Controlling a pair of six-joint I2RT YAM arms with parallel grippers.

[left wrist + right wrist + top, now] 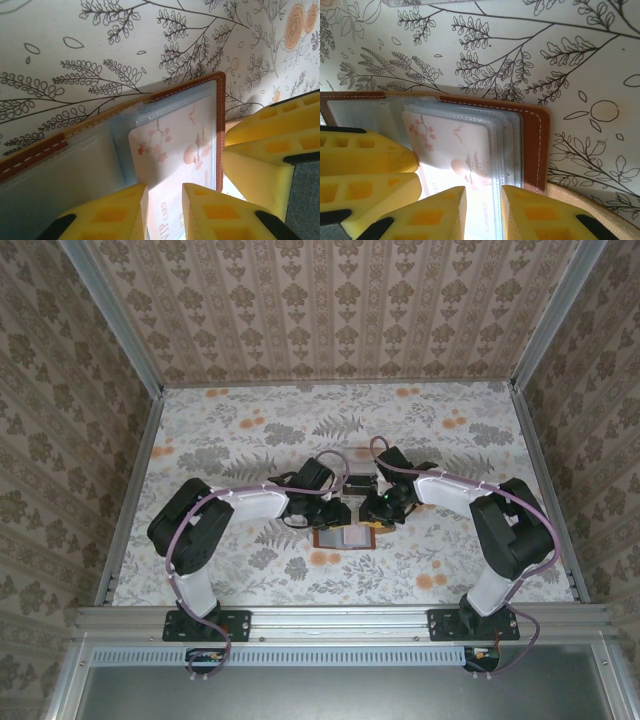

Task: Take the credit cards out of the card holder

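The brown card holder [345,537] lies open on the table's middle, with both grippers meeting over it. In the left wrist view its leather edge [220,130] frames clear sleeves. A pale credit card [170,150] with pink blossoms and "VIP CARD" sticks partly out of a sleeve. My left gripper [165,195] stands over that card, jaws a little apart, the card's face showing in the gap. My right gripper [484,197] is open the same way over the card [450,145] and the sleeves, beside the holder's brown cover [532,145]. Any other cards are hidden.
The right gripper's yellow fingers [265,150] crowd the holder's right edge, and the left gripper's fingers [365,160] press in from the left. A tan strap tab [590,205] lies by the cover. Patterned walls [90,440] close in the floral table [240,430].
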